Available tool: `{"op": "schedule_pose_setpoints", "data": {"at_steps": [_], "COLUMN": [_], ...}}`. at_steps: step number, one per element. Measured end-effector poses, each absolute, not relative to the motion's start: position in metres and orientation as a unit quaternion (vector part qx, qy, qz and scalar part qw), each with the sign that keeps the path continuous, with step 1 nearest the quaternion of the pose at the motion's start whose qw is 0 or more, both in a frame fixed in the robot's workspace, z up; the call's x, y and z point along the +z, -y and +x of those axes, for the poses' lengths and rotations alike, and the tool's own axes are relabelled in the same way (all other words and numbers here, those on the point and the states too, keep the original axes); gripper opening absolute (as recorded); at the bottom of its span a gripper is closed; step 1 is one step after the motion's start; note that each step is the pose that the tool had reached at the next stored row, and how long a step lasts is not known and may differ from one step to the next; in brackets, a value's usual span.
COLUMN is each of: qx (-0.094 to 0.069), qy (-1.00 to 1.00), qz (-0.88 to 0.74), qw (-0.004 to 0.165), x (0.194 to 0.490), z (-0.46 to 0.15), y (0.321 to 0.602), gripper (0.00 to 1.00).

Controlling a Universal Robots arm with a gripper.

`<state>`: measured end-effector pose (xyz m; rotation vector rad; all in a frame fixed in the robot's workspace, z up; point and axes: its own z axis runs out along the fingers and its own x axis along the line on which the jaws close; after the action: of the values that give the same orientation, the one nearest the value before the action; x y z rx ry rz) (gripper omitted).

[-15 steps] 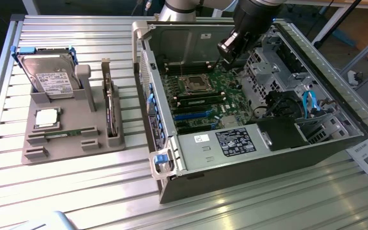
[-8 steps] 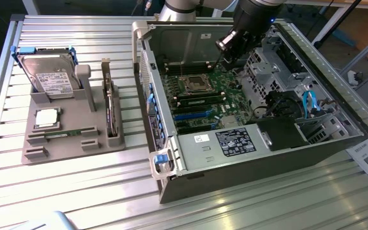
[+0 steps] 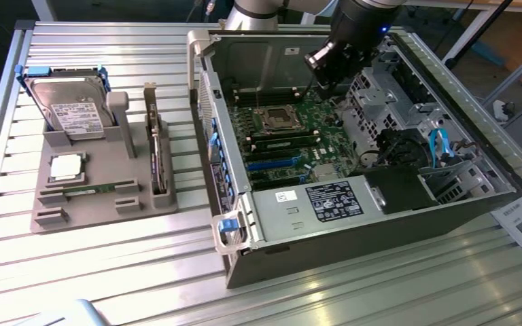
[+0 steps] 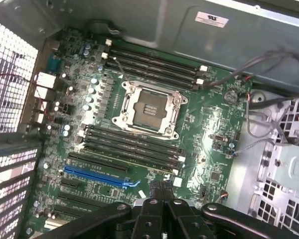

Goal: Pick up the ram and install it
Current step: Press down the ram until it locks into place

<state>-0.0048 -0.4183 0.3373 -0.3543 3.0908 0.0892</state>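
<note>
— Green stick, the ram (image 3: 98, 188), lies flat in the grey tray (image 3: 52, 219), outside the computer case (image 3: 352, 224).

— And the gripper (image 4: 160, 188)?

— Fingers together, empty, over the motherboard (image 4: 209, 124). I'd judge the loose cables (image 4: 269, 64) nearby could snag it.

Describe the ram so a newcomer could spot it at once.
Left of the open computer case in the exterior view sits a grey parts holder. Near its camera-side edge, beside the square silver processor, lies the ram: a thin, long green strip, unlike the dark card standing on edge alongside.
</note>
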Motion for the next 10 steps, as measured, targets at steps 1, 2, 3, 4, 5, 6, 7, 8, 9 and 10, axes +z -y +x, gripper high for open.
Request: {"op": "schedule_pose_setpoints", "data": {"at_steps": [1,2,3,4,5,6,7,8,9,10], "qx": [0.029,0.029,0.028,0.028,0.028,0.028,0.028,0.028,0.028,0.028], "qy": [-0.994,-0.995,-0.996,-0.996,-0.997,-0.998,-0.998,-0.998,-0.999,-0.999], "qz": [-0.108,-0.096,-0.087,-0.078,-0.068,-0.061,-0.055,-0.045,-0.034,-0.027], "qw": [0.015,0.015,0.016,0.016,0.016,0.016,0.017,0.017,0.017,0.017], "x": [0.3373,0.3373,0.3373,0.3374,0.3374,0.3373,0.3373,0.3373,0.3373,0.3373], "z": [-0.0049,-0.0048,-0.0048,-0.0049,-0.0049,-0.0049,-0.0049,-0.0049,-0.0048,-0.0048], "y": [0.4183,0.4183,0.4183,0.4183,0.4183,0.4183,0.4183,0.4183,0.4183,0.4183], "gripper": [0.10,0.10,0.10,0.10,0.10,0.10,0.10,0.10,0.10,0.10]}}
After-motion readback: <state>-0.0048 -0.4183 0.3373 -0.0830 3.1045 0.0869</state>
